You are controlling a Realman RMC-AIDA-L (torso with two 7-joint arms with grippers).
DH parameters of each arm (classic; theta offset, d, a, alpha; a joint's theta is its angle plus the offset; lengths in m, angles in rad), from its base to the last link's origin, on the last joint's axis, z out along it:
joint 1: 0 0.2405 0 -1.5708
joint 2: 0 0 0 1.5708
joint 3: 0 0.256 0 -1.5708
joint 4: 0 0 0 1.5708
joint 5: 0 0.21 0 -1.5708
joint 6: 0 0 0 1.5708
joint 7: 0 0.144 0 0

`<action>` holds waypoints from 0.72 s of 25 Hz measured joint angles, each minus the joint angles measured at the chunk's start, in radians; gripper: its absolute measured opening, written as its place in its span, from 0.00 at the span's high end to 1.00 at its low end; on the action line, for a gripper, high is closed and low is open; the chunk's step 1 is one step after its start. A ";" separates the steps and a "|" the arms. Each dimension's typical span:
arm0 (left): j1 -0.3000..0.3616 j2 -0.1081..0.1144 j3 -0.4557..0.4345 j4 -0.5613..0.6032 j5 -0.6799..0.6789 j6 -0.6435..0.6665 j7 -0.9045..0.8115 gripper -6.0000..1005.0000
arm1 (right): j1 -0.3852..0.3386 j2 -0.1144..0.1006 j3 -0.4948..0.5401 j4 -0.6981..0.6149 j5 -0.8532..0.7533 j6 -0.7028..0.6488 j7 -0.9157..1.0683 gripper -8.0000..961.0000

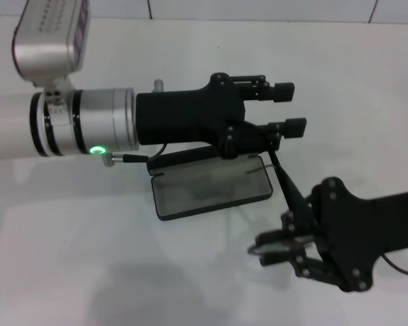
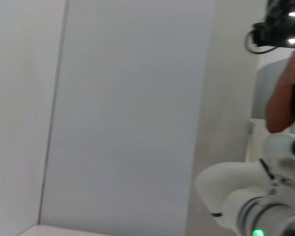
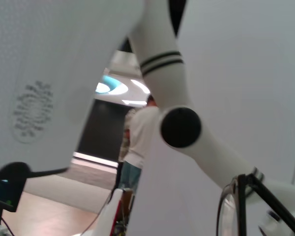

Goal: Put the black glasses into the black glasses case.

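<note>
Glasses [image 1: 280, 178], light, thin and easily bent, hang pinched in the right gripper [image 1: 275, 248] at five o'clock, one temple reaching up toward the open case [image 1: 213, 188] at centre. Left gripper [image 1: 285, 109] hovers above the case with fingers apart, empty. Grip the frame, not the lenses.

The head camera looked down closely on the white tabletop [image 1: 88, 258]. Both wrist cameras faced outward at walls and room; the right one caught the black glasses [image 3: 236, 206] near its lens.
</note>
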 joint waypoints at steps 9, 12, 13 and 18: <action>0.010 -0.003 0.014 -0.008 -0.005 0.061 0.083 0.44 | 0.003 0.001 0.002 -0.004 0.001 0.064 0.084 0.86; 0.011 -0.003 0.043 -0.008 -0.016 0.070 0.094 0.44 | 0.000 0.000 0.002 -0.004 0.001 0.094 0.100 0.85; 0.011 -0.003 0.049 -0.008 -0.021 0.071 0.095 0.44 | -0.001 -0.001 0.002 -0.004 0.001 0.103 0.104 0.85; 0.018 -0.002 0.055 -0.002 -0.028 0.072 0.097 0.44 | -0.006 -0.001 0.002 0.003 0.001 0.123 0.108 0.85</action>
